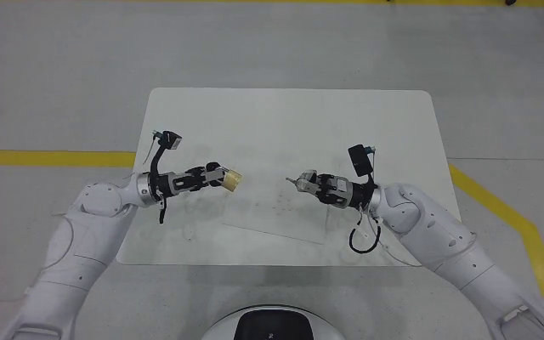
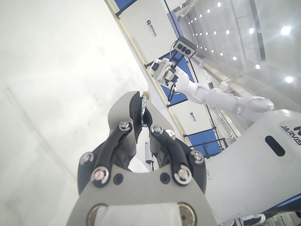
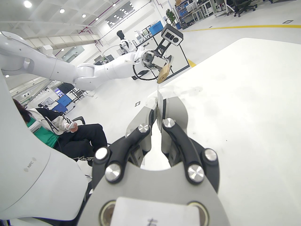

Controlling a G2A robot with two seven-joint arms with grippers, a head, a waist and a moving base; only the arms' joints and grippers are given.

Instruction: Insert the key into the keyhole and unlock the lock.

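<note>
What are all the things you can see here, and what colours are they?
lock: one, brass yellow, held up over the table in the left gripper, gripped by its silver loop
key: one, silver, in the right gripper, tip pointing toward the lock, not touching it
table: one, white, under both arms
floor stripes: a few, yellow, on the grey floor around the table
left gripper: one, grey with black pads, shut on the lock
right gripper: one, grey and black, shut on the key
</note>
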